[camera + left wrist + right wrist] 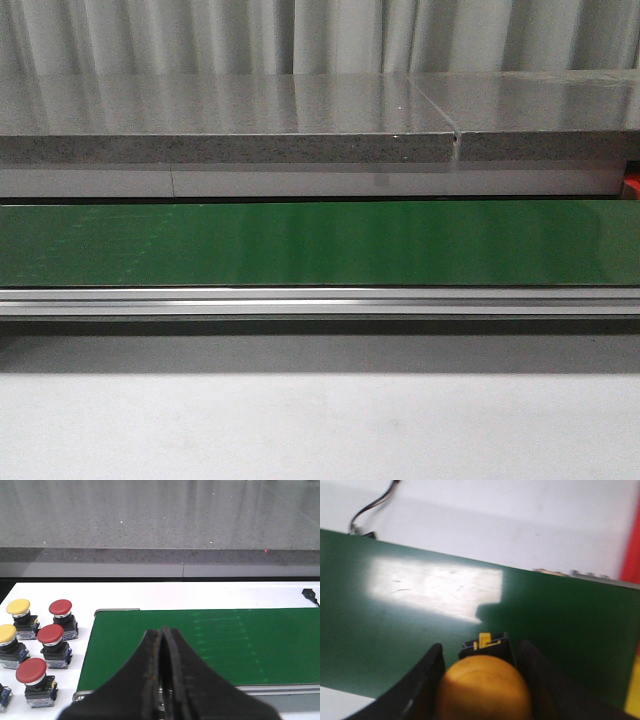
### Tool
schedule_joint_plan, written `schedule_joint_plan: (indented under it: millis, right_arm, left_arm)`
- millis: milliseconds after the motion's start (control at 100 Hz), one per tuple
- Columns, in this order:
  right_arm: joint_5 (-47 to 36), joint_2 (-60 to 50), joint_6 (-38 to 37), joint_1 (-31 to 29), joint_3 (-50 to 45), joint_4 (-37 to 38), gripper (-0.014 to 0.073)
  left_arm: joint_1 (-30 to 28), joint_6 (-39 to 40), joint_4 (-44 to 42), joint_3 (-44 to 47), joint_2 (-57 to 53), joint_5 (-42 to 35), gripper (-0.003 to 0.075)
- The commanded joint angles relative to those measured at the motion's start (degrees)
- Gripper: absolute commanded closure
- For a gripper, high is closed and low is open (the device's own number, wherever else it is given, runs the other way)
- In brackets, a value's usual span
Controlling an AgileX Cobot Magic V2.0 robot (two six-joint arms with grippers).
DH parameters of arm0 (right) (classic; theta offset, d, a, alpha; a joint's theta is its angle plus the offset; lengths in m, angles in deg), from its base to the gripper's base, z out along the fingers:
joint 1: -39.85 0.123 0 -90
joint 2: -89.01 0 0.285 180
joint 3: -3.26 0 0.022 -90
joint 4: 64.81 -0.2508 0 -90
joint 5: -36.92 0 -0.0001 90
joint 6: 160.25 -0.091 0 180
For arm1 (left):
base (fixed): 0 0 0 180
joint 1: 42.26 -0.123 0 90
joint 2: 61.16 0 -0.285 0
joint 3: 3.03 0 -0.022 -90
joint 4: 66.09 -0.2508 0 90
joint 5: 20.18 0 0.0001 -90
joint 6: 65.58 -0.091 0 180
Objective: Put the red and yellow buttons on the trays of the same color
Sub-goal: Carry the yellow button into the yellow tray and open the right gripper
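Three red buttons [50, 633] and three yellow buttons [18, 606] show.

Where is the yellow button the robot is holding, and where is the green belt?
yellow button [484, 687], right wrist view, on its domed cap between the fingers.
green belt [320, 243], front view, on the middle of its surface.

The front camera sits low and level, looking forward across the green belt [320, 243] to a grey counter [220, 120] and curtain. The left wrist camera looks past its closed fingers [162, 680] over the same belt toward that counter. The right wrist camera hangs close above the belt [420, 625], tilted downward.
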Motion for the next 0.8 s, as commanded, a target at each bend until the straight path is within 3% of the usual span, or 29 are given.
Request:
schedule_joint_plan:
  millis: [0, 210, 350, 790]
  right_arm:
    - [-0.2, -2.6, -0.8, -6.3, 1.8, 0.2, 0.04]
    - [-2.3, -2.5, -1.6, -19.8, 0.4, 0.2, 0.04]
    - [-6.6, -2.3, -2.5, -25.4, -2.0, -0.6, 0.04]
    - [-18.3, 4.5, -3.3, -27.8, -12.7, -1.5, 0.04]
  left_arm:
    - [0.5, 0.5, 0.6, -1.6, 0.3, -4.4, 0.0739]
    - [0.5, 0.5, 0.6, -1.6, 0.3, -4.4, 0.0739]
    - [0.5, 0.5, 0.6, -1.6, 0.3, -4.4, 0.0739]
    - [0.5, 0.5, 0.6, -1.6, 0.3, -4.4, 0.0739]
